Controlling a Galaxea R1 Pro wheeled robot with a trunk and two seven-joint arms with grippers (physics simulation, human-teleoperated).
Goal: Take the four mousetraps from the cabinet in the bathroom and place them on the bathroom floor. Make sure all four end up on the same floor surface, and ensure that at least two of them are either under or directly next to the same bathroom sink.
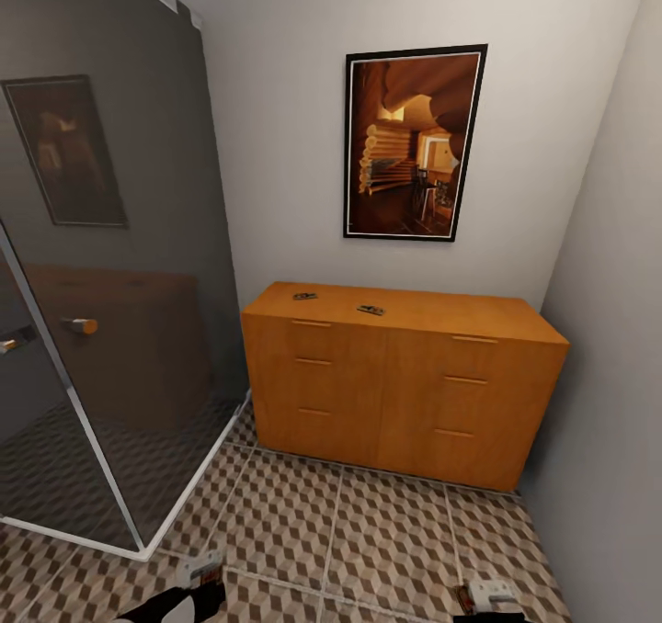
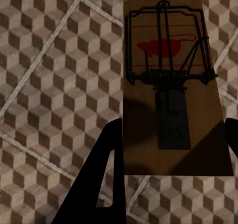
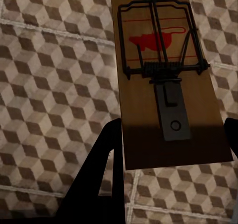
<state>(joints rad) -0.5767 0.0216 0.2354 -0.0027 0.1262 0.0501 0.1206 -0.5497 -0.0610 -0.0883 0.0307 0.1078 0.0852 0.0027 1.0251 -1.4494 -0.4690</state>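
Both arms hang low, left tool [image 2: 171, 149] and right tool [image 3: 171, 144] each clamping a mousetrap.

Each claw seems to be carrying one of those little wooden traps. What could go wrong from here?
The left gripper holds its brown wooden mousetrap only by one end, so it could slip onto the cube-patterned tile floor. The right gripper risks the same with its mousetrap. Two more small traps remain on the orange-brown cabinet.
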